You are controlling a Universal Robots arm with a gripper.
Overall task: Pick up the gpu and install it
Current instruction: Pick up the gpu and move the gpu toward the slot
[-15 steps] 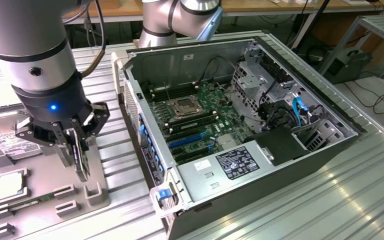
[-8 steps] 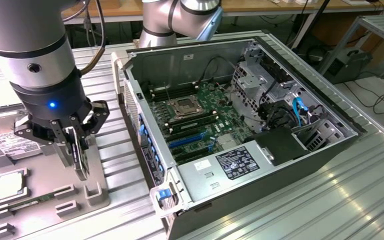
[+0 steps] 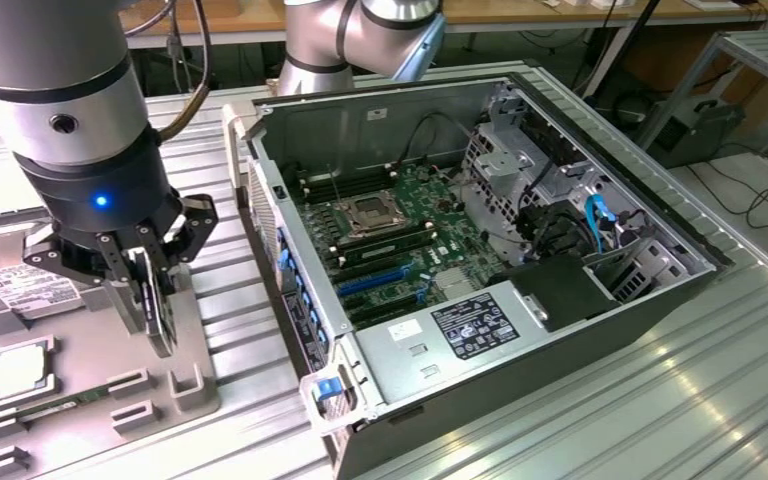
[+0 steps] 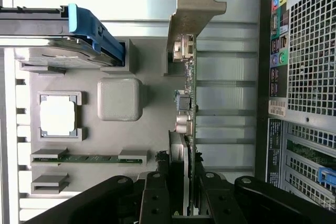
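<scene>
I have the gripper [image 3: 151,285] in the left-centre of the exterior view, over the grey tray [image 3: 91,350], and its fingers [image 4: 157,182] are drawn in narrow and clamped on the gpu [image 3: 160,305]. The card stands on edge between them, a flat face to each finger. From the exterior camera it reads as a thin dark sliver running up and down the frame, from the fingertips toward the tray. In the wrist view the gpu [image 4: 189,103] shows edge-on: a slim green-edged board with small grey and silver parts along one face, and a pale silver-beige bracket [image 4: 191,14] with a stepped, bent tab at one end. Its long axis runs straight out from the gripper [image 4: 184,174], alongside the ported back panel [image 4: 278,51] of the computer case [image 3: 491,250], and the bracket end points away from the fingers. I can't tell whether its lower edge is clear of the tray or sitting in its holder. The hard drive [image 3: 17,285] lies on the tray at the exterior view's left of the card, and the open case is at its right.
</scene>
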